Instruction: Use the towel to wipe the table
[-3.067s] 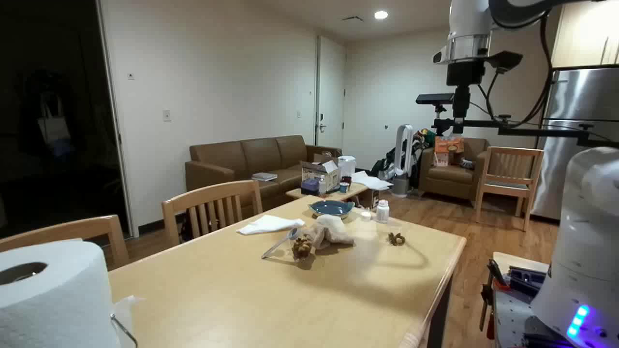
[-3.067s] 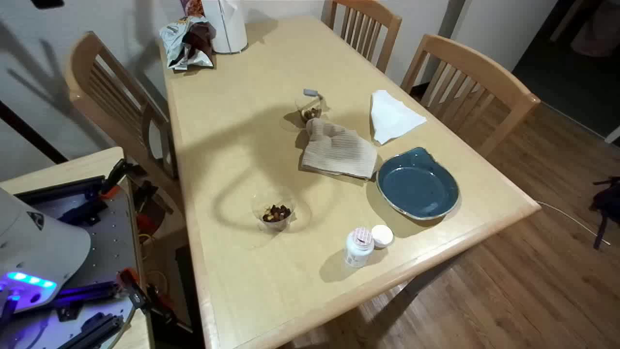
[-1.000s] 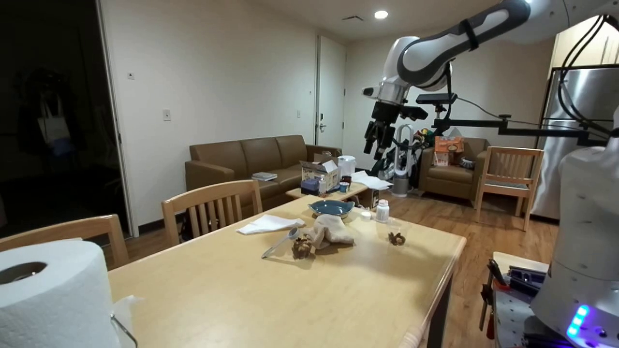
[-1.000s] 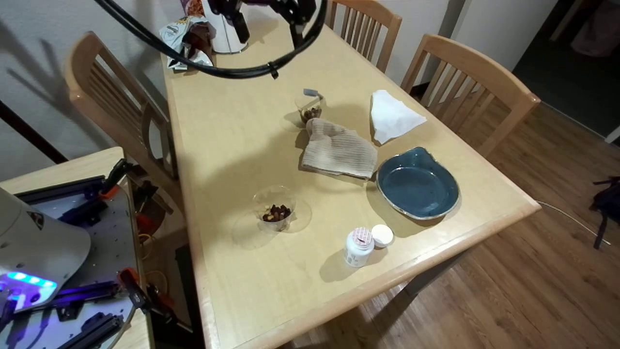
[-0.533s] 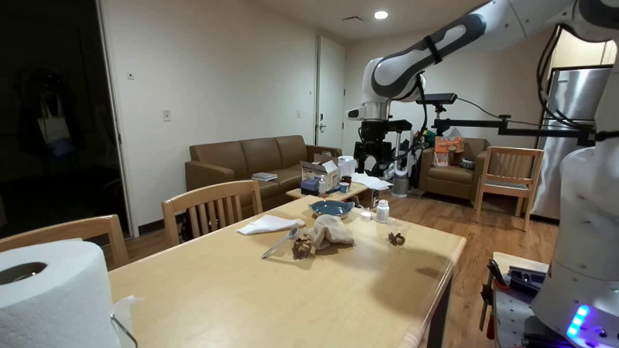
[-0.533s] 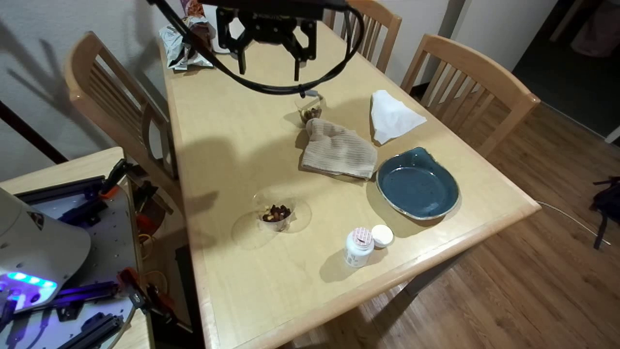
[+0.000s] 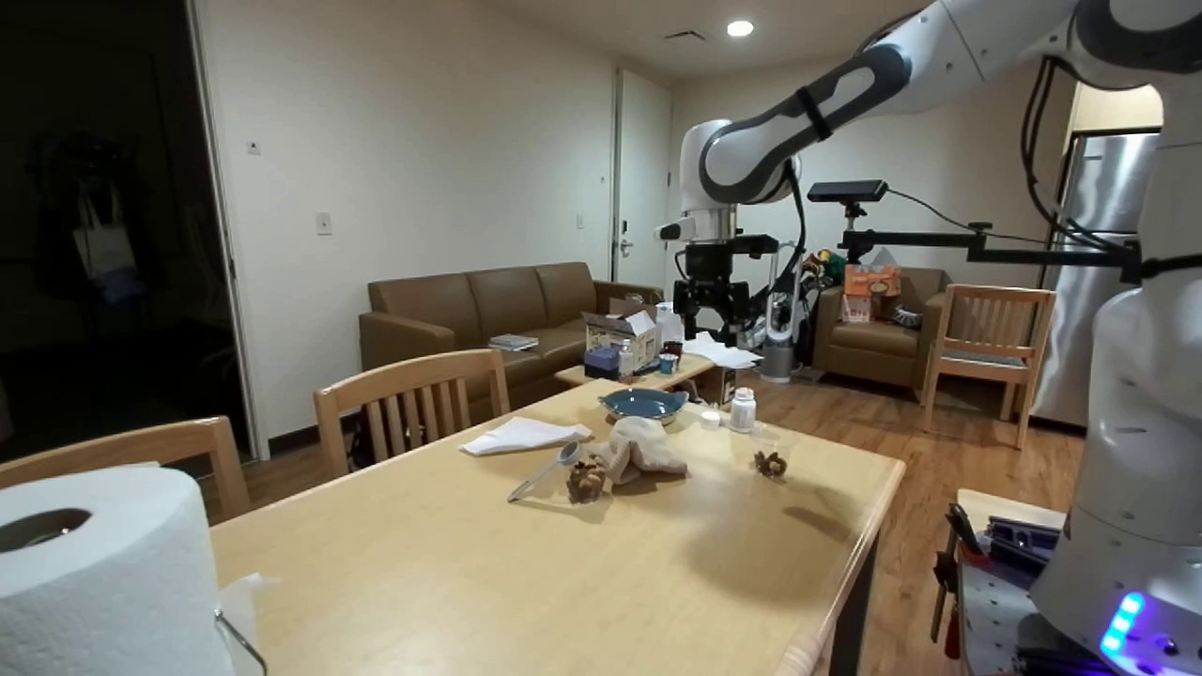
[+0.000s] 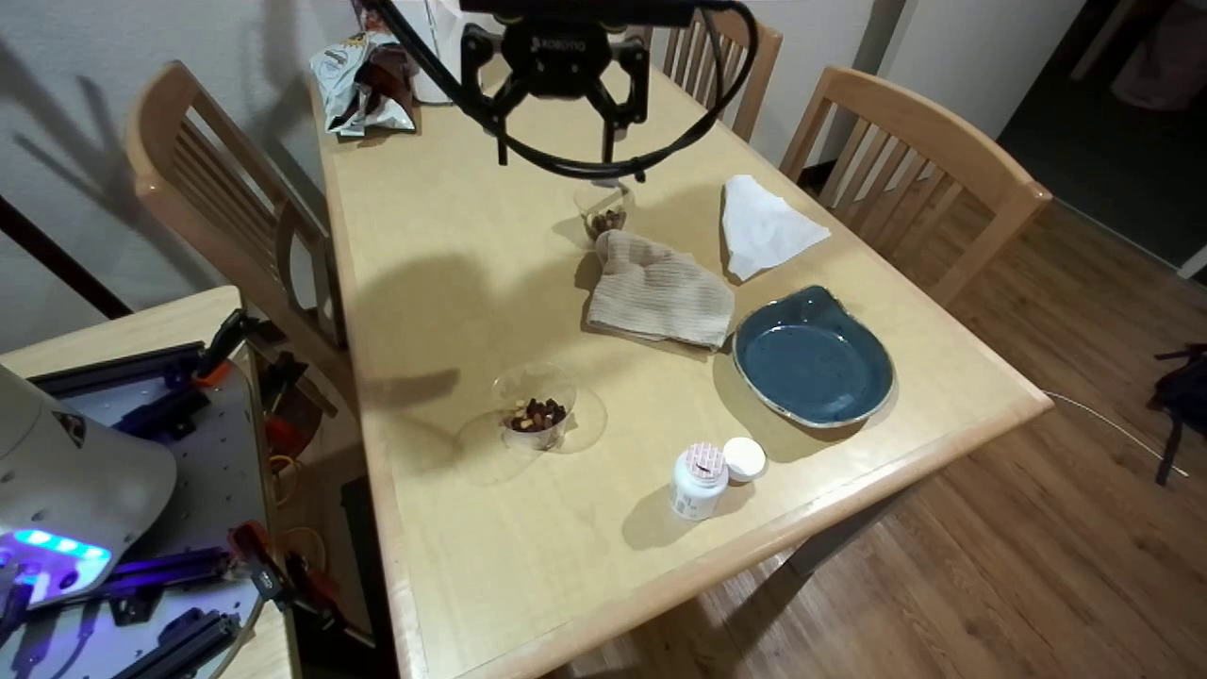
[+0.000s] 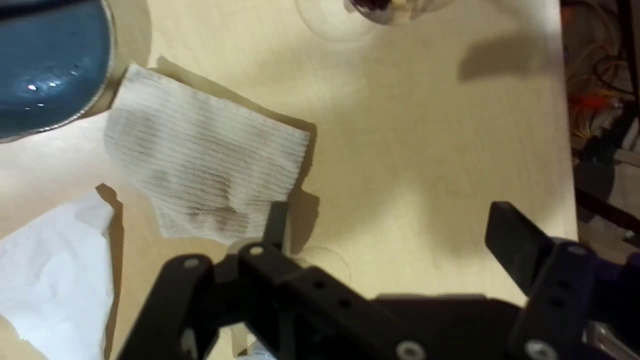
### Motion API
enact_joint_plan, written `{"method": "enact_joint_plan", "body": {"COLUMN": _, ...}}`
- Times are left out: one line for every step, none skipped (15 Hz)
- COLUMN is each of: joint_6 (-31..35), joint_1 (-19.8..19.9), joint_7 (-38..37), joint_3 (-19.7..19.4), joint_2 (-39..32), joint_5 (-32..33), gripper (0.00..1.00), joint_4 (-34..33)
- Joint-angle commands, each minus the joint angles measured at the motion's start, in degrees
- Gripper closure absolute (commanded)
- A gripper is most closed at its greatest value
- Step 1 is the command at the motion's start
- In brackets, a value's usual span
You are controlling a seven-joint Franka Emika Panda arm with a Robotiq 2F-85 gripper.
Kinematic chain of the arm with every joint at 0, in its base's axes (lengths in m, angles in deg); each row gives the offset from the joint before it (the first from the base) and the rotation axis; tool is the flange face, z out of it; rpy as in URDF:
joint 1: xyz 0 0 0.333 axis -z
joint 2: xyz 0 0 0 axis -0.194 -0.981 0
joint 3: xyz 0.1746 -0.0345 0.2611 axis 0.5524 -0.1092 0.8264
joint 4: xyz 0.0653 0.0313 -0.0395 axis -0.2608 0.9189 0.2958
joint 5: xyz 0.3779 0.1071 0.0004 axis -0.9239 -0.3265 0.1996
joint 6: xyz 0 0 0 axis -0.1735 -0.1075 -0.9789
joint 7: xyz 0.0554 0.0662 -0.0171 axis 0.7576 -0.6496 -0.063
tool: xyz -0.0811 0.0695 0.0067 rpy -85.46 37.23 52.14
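Pale table (image 8: 490, 566), beige towel (image 8: 660, 294) on it, brown sofa (image 7: 507, 305) beyond

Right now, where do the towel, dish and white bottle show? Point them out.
Towel (image 9: 207, 152), wrist view: middle of its ribbed upper face.
Dish (image 8: 816, 372), in an exterior view: its inside bottom.
White bottle (image 8: 700, 490), in an exterior view: side of its body.

Two clear cups (image 8: 519, 394) (image 8: 591, 202) — one towel (image 8: 662, 294), one dish (image 8: 813, 370).

"ROBOTIQ" — on housing (image 8: 558, 60) above fingers (image 8: 608, 141).
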Motion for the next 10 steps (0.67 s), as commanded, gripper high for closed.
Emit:
{"method": "enact_joint_plan", "body": {"joint_6": 5.6, "joint_1": 2.2, "joint_7": 0.2, "joint_3": 3.2, "joint_2": -2.9, "joint_5": 10.5, "gripper": 0.00, "joint_4": -0.2}}
{"method": "enact_joint_plan", "body": {"joint_6": 6.4, "joint_1": 2.4, "joint_7": 0.7, "joint_3": 3.6, "joint_2": -4.2, "joint_5": 12.3, "gripper": 0.00, "joint_4": -0.7}}
{"method": "enact_joint_plan", "body": {"joint_6": 6.7, "joint_1": 2.6, "joint_7": 1.6, "joint_3": 4.0, "joint_2": -5.6, "joint_5": 13.6, "gripper": 0.00, "joint_4": -1.6}}
{"method": "enact_joint_plan", "body": {"joint_6": 9.3, "joint_1": 2.5, "joint_7": 2.5, "joint_3": 4.6, "joint_2": -7.4, "joint_5": 14.8, "gripper": 0.00, "joint_4": -0.9}}
{"method": "enact_joint_plan", "body": {"joint_6": 10.4, "joint_1": 2.6, "joint_7": 3.8, "joint_3": 5.1, "joint_2": -8.7, "joint_5": 15.6, "gripper": 0.00, "joint_4": -1.5}}
{"method": "enact_joint_plan", "body": {"joint_6": 12.4, "joint_1": 2.8, "joint_7": 6.7, "joint_3": 5.9, "joint_2": -9.7, "joint_5": 15.3, "gripper": 0.00, "joint_4": -1.9}}
{"method": "enact_joint_plan", "body": {"joint_6": 13.9, "joint_1": 2.9, "joint_7": 8.7, "joint_3": 6.8, "joint_2": -10.5, "joint_5": 14.6, "gripper": 0.00, "joint_4": -2.2}}
{"method": "enact_joint_plan", "body": {"joint_6": 15.3, "joint_1": 3.0, "joint_7": 10.9, "joint_3": 7.5, "joint_2": -11.2, "joint_5": 14.4, "gripper": 0.00, "joint_4": -2.6}}
{"method": "enact_joint_plan", "body": {"joint_6": 16.9, "joint_1": 3.3, "joint_7": 13.5, "joint_3": 8.3, "joint_2": -11.7, "joint_5": 13.7, "gripper": 0.00, "joint_4": -2.7}}
{"method": "enact_joint_plan", "body": {"joint_6": 18.0, "joint_1": 3.6, "joint_7": 15.7, "joint_3": 8.9, "joint_2": -12.2, "joint_5": 13.1, "gripper": 0.00, "joint_4": -2.7}}
